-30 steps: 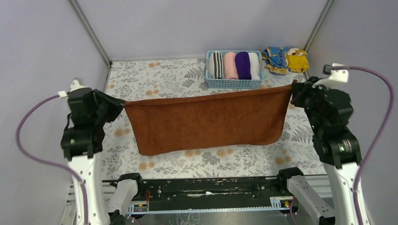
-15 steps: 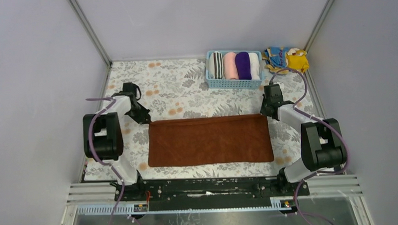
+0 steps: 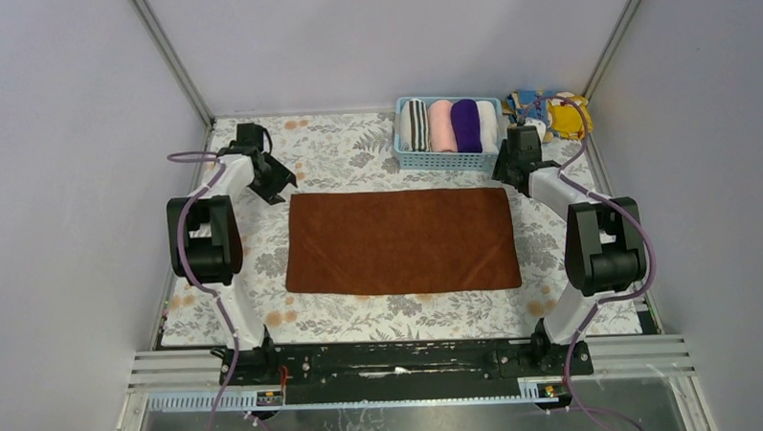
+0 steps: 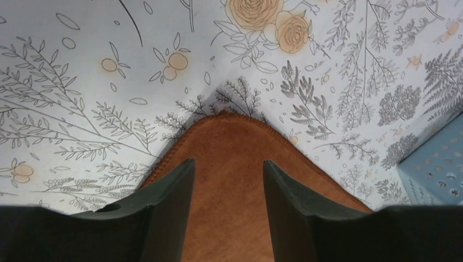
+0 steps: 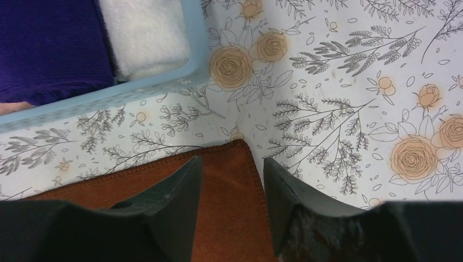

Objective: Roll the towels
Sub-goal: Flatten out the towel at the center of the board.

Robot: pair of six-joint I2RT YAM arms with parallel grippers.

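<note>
The rust-brown towel (image 3: 402, 239) lies spread flat on the flowered tablecloth. My left gripper (image 3: 279, 186) hovers open over its far left corner; in the left wrist view that corner of the towel (image 4: 229, 218) shows between the parted fingers of the gripper (image 4: 228, 162), not pinched. Over the far right corner my right gripper (image 3: 505, 173) also stands open, and the right wrist view shows the towel (image 5: 232, 218) lying loose under the gripper (image 5: 232, 160). The purple towel (image 3: 465, 124) sits rolled in the blue basket (image 3: 450, 161), also visible as the purple towel (image 5: 49, 43).
The basket stands at the back, just beyond the right gripper, and holds striped, pink and white (image 5: 144, 33) rolls too. A yellow-and-blue cloth (image 3: 551, 114) lies in the back right corner. Grey walls close in both sides.
The brown towel, held up stretched between both grippers, has been laid flat on the table. Both grippers have opened and let go of its far corners.
</note>
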